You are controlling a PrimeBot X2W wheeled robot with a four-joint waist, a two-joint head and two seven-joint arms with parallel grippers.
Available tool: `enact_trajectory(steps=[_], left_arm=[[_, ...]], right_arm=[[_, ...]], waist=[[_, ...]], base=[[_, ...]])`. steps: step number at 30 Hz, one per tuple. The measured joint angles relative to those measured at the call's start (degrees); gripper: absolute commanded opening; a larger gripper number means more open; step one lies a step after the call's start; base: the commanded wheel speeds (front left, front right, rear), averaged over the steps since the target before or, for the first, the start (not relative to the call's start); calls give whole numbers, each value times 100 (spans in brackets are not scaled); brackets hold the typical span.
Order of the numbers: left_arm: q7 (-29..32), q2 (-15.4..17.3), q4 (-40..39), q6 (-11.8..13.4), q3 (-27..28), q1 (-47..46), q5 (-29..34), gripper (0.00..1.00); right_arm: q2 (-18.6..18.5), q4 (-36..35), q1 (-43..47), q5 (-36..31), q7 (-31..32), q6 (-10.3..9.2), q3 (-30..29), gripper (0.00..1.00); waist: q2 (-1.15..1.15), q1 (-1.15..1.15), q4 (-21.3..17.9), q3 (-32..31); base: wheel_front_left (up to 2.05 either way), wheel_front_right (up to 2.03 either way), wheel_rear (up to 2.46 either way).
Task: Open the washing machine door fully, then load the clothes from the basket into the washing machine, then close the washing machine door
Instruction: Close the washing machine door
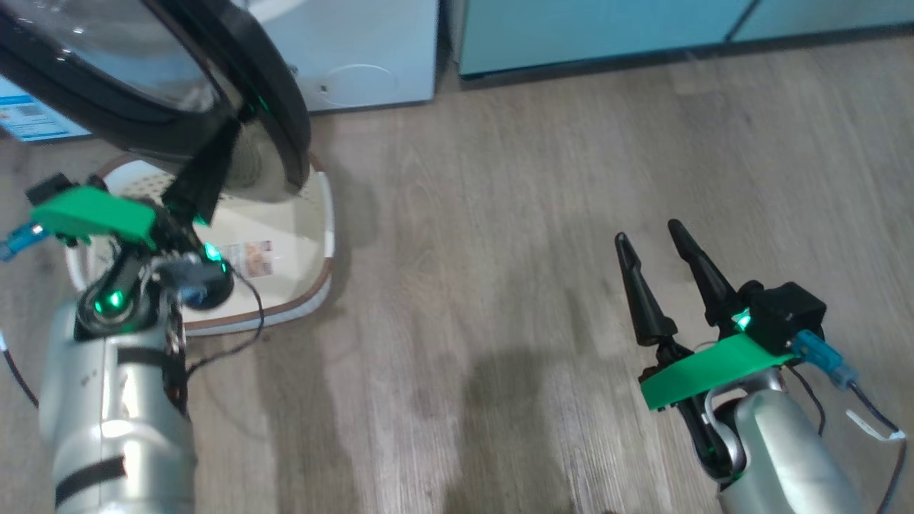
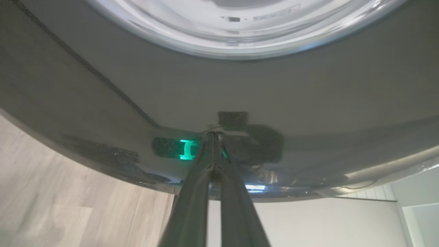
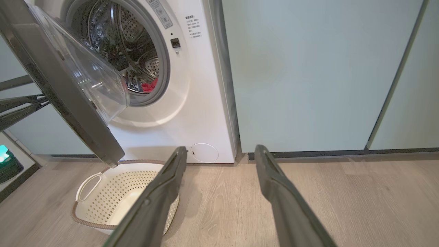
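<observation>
The 2 fingers (image 2: 192, 192) of the left gripper (image 2: 213, 135) lie pressed together with nothing between them. Their tips meet their own reflection on the glossy dark rim of the washing machine door (image 2: 274, 96); whether they actually touch the rim cannot be told. In the head view the left gripper (image 1: 227, 134) reaches up from the lower left to the outer face of the door, below its clear glass bowl.

The 2 fingers (image 3: 284, 202) of the right gripper (image 3: 221, 148) stand wide apart and hold nothing. In the head view this gripper hovers at the lower right over the wood floor (image 1: 500, 285), well apart from the door.

In the right wrist view the door stands open, swung out at the left of the washing machine (image 3: 205, 103), with its lower edge above the basket (image 3: 103, 192). The basket sits on the floor just in front of the machine, and its label sticker (image 1: 250, 258) shows at the bottom. The clothes (image 3: 149, 86), seen as red cloth, lie inside the perforated steel drum (image 3: 133, 41). A small round white flap (image 3: 204, 152) sits low on the machine's front, and pale teal cabinets (image 3: 301, 68) stand beside the machine.
</observation>
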Motion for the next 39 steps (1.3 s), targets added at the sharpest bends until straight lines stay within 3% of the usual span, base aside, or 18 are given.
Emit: enact_trajectory(steps=[10,25,32,39], left_arm=[[-1300,3,619,-321,152,-1036,-129,0],[-2730,102,1199,-337,485,-2300,88,0],[-2833,293,1391,-338,486,-2529,89,0],[-2702,274,1367,-338,366,-2354,89,0]], right_arm=[[15,-88,-26,256,0,0,-81,100],[43,-82,-149,712,0,0,20,100],[51,-78,-145,811,0,0,55,100],[59,-51,-135,804,0,0,-132,100]], waist=[[0,0,-593,419],[0,0,-1578,823],[0,0,-1952,861],[0,0,-1825,713]], base=[[0,0,0],[0,0,0],[0,0,0],[0,0,0]])
